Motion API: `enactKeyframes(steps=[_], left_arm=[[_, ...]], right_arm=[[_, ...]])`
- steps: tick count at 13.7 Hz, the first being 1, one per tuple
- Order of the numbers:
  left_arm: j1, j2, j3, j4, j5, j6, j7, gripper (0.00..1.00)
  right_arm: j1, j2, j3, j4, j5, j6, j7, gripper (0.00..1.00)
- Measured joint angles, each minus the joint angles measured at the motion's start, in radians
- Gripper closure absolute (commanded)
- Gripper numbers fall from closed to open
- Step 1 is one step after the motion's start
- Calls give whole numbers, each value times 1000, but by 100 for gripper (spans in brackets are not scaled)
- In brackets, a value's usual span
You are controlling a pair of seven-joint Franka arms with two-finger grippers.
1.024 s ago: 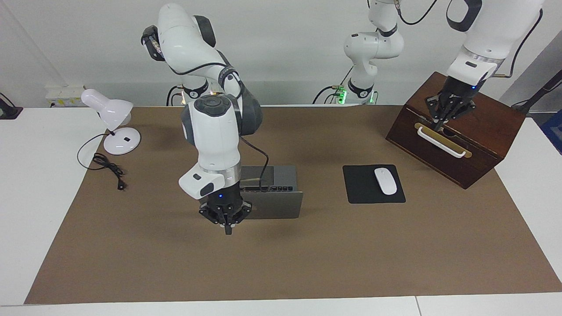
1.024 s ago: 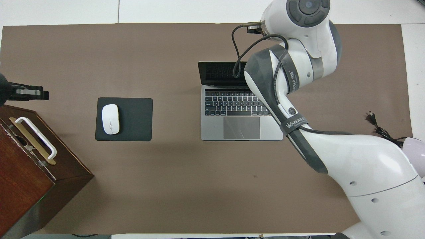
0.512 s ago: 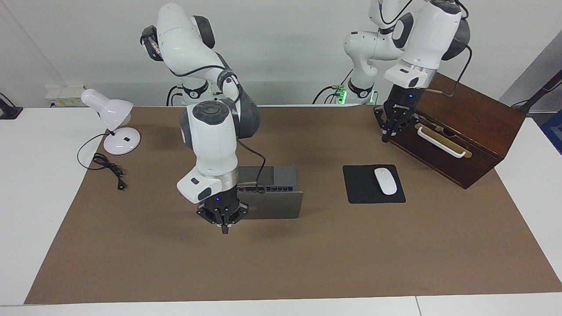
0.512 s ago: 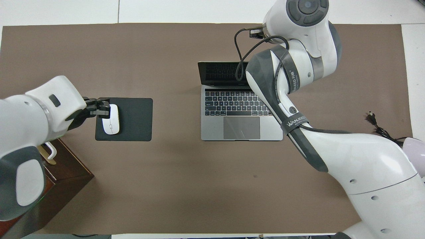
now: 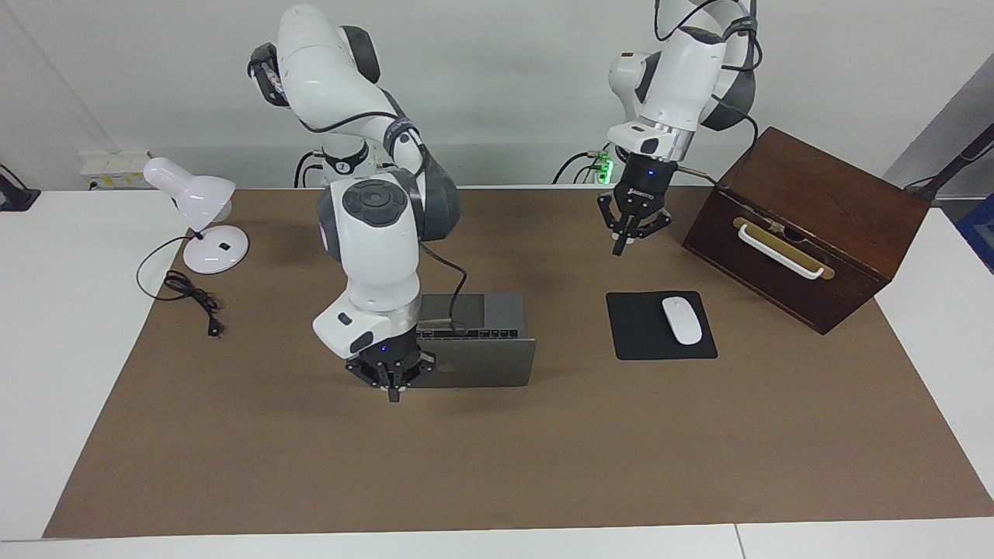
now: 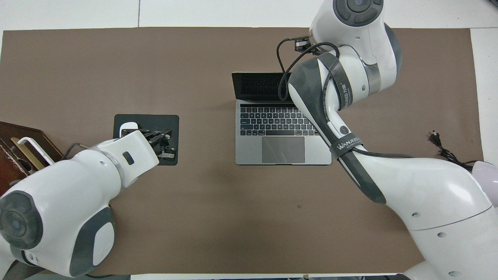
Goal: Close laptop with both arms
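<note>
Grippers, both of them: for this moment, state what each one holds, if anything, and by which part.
Nothing is held. The right gripper hangs by the lid of the open laptop, not gripping it; the left gripper is up in the air, empty.

One high camera looked across the table (image 5: 497,466) toward the robots' bases, the other looked steeply down from above their end, and both, set well back, shared the open laptop (image 5: 481,359) (image 6: 283,132) and mouse pad (image 5: 648,338).

Robot lab — staged table (image 5: 497,466)
</note>
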Motion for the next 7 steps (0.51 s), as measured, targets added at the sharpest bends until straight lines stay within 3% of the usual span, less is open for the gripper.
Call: enactKeyframes(steps=[4,7], left_arm=[[-96,50,0,-75,0,175,-55,100],[-158,142,0,-126,0,355,-79,100]], right_arm=[[0,-4,0,-2,0,-44,0,100],[0,-9,-1,-5,0,-78,0,100]])
